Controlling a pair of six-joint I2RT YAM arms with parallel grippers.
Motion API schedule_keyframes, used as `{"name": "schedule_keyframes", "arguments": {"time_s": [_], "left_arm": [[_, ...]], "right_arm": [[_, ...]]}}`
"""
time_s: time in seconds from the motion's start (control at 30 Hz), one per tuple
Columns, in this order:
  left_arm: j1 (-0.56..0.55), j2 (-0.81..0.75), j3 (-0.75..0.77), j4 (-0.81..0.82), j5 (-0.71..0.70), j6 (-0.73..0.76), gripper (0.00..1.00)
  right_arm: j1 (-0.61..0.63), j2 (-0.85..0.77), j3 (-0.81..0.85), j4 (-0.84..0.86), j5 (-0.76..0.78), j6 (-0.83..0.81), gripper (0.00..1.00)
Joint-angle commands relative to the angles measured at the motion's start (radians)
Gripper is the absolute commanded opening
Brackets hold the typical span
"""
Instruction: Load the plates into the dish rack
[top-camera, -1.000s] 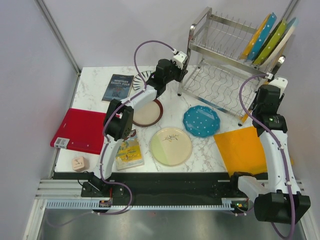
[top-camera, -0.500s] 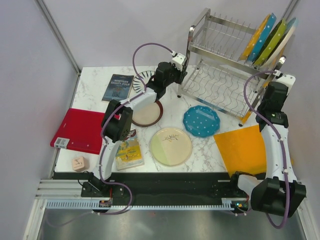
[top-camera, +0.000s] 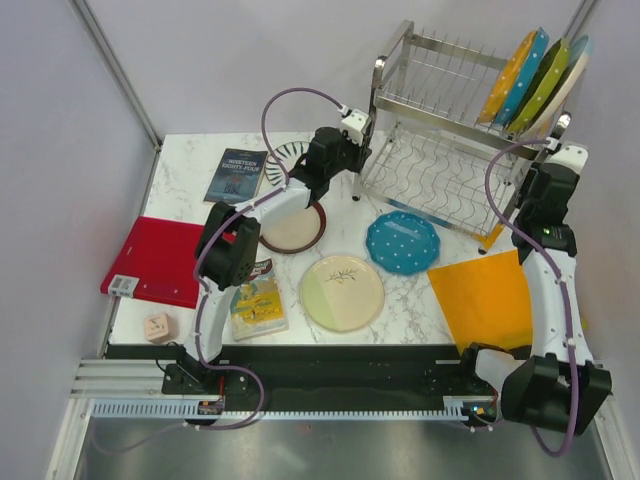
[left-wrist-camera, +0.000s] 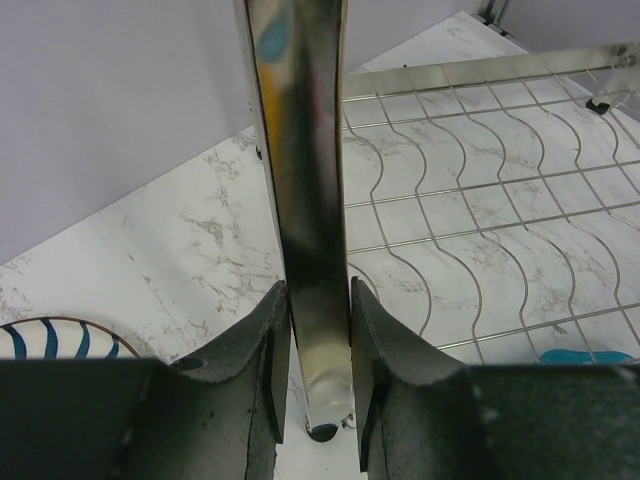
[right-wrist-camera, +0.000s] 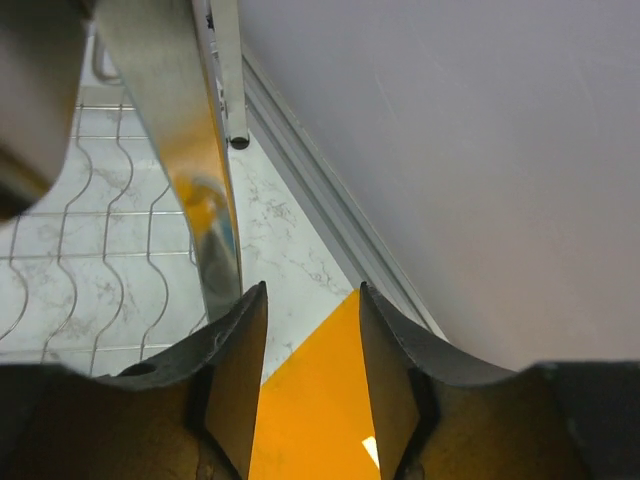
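Observation:
The dish rack (top-camera: 440, 110) stands at the back right, with several plates (top-camera: 535, 80) upright in its upper shelf. On the table lie a teal dotted plate (top-camera: 402, 241), a cream-and-green twig plate (top-camera: 342, 292), a maroon-rimmed beige plate (top-camera: 293, 227) and a striped plate (top-camera: 288, 152), partly hidden by the left arm. My left gripper (top-camera: 355, 180) is shut on the rack's front-left leg (left-wrist-camera: 300, 150), fingertips (left-wrist-camera: 270, 330) pressed to either side of it. My right gripper (top-camera: 528, 220) is open and empty (right-wrist-camera: 312, 300) beside the rack's front-right leg (right-wrist-camera: 205, 220), above the orange board.
An orange board (top-camera: 485, 298) lies at the right, a red board (top-camera: 160, 260) at the left. A dark book (top-camera: 236, 175), a yellow picture book (top-camera: 258, 300) and a small pink block (top-camera: 157, 326) lie on the left side. A wall rail (right-wrist-camera: 330, 220) runs close on the right.
My right arm has swung back and to the right, to beside the rack's right leg. My left gripper and the rack's left side have shifted slightly to the left.

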Motion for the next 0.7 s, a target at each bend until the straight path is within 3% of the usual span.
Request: {"name": "schedule_keyframes", "arguments": {"time_s": [0.0, 0.1, 0.23, 0.3, 0.47, 0.57, 0.67], "left_arm": [[-0.018, -0.089, -0.026, -0.02, 0.011, -0.034, 0.02], [-0.018, -0.104, -0.044, 0.0, 0.008, -0.025, 0.02], [-0.018, -0.121, -0.068, 0.018, 0.002, -0.017, 0.02], [-0.018, -0.13, -0.087, 0.031, 0.001, -0.016, 0.02], [-0.018, -0.136, -0.101, 0.037, -0.013, -0.028, 0.02], [-0.018, -0.133, -0.101, 0.037, -0.016, -0.034, 0.02], [-0.018, -0.129, -0.099, 0.037, -0.015, -0.031, 0.02]], "right_arm": [[-0.01, -0.178, -0.049, -0.061, -0.122, 0.047, 0.52], [-0.01, -0.21, -0.064, -0.118, -0.174, 0.103, 0.62], [-0.016, -0.163, -0.065, -0.109, -0.208, 0.147, 0.66], [-0.019, -0.109, -0.048, -0.087, -0.27, 0.172, 0.66], [-0.023, -0.007, -0.017, -0.04, -0.251, 0.213, 0.64], [-0.022, 0.018, -0.038, 0.022, -0.245, 0.202, 0.59], [-0.022, 0.027, -0.049, 0.039, -0.223, 0.196, 0.36]]}}
